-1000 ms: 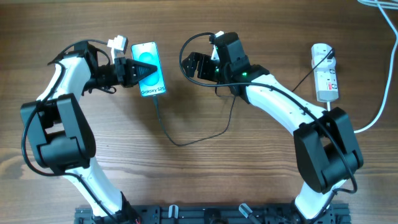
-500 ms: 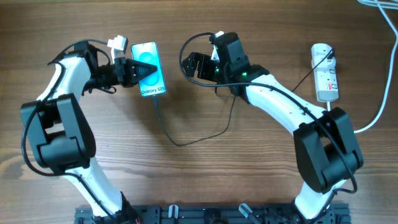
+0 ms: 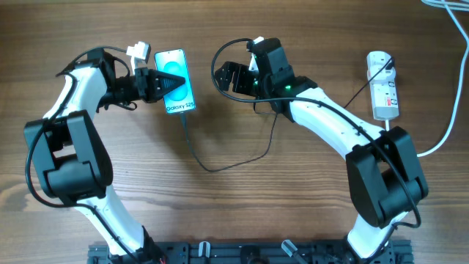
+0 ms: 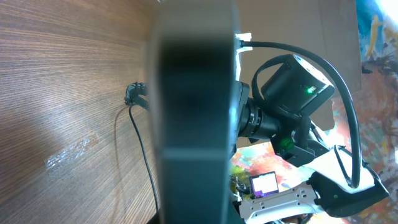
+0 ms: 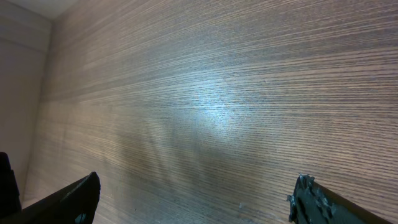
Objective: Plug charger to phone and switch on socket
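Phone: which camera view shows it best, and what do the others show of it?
Overhead. The phone shows its blue face and lettering, held by the left gripper. The left wrist view gives a dark blur, perhaps its edge; the right wrist view shows none of it.

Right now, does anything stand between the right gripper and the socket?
Nothing visible blocks it. The open right gripper hangs over bare table; the socket lies far to its right, with only the thin charger cable reaching its side.

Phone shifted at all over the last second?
No. The phone lies at the same spot and tilt as before, just as far from the power strip off to the right.
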Robot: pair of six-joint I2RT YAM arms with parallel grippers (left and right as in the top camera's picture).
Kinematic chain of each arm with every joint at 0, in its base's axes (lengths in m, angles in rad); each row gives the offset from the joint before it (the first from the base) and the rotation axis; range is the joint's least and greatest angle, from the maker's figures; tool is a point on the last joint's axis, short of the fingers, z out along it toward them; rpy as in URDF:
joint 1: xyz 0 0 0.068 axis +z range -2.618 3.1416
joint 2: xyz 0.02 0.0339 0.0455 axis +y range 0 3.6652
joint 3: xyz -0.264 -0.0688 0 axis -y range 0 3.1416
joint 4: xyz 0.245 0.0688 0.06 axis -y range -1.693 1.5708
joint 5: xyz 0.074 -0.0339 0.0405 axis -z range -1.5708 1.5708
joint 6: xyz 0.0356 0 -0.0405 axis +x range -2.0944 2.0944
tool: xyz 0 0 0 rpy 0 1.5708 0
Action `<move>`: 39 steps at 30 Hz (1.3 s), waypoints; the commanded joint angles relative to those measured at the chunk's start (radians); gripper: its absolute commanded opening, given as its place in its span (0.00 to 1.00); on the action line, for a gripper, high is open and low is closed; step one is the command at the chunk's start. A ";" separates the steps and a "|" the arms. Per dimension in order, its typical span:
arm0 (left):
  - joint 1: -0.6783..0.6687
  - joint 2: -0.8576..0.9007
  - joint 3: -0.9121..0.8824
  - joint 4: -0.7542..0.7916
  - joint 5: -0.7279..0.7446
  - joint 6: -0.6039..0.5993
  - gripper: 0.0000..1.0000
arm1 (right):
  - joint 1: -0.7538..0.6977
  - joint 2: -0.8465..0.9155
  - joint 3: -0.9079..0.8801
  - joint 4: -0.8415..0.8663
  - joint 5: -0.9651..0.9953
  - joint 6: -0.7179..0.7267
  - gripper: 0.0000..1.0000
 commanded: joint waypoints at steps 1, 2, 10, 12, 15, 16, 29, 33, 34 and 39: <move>-0.002 -0.002 -0.005 0.000 0.024 0.008 0.04 | 0.002 -0.030 0.020 0.001 0.021 -0.011 1.00; -0.002 -0.002 -0.005 0.000 0.024 0.008 0.04 | 0.002 -0.030 0.020 0.001 0.021 -0.011 1.00; -0.002 -0.002 -0.005 0.007 0.017 0.008 0.04 | 0.002 -0.030 0.020 0.001 0.021 -0.011 1.00; -0.002 -0.002 -0.005 0.007 0.017 0.008 0.04 | 0.002 -0.030 0.020 0.001 0.021 -0.011 1.00; -0.002 -0.002 -0.005 0.007 0.017 0.008 0.04 | 0.002 -0.030 0.020 0.002 0.020 -0.010 1.00; -0.002 -0.002 -0.005 0.007 0.017 0.008 0.04 | 0.002 -0.030 0.020 0.001 0.020 -0.011 1.00; -0.002 -0.002 -0.005 0.008 0.017 0.008 0.04 | -0.107 -0.031 0.020 -0.058 -0.774 -0.136 0.05; -0.002 -0.002 -0.005 0.008 0.017 0.008 0.04 | -0.019 -0.030 0.020 -0.175 -0.709 -0.232 0.05; -0.002 -0.002 -0.005 0.007 0.017 0.008 0.04 | -0.004 -0.030 0.020 -0.175 -0.692 -0.231 0.06; -0.002 -0.002 -0.005 0.008 0.017 0.008 0.04 | 0.111 -0.030 0.020 -0.169 -0.611 -0.220 0.61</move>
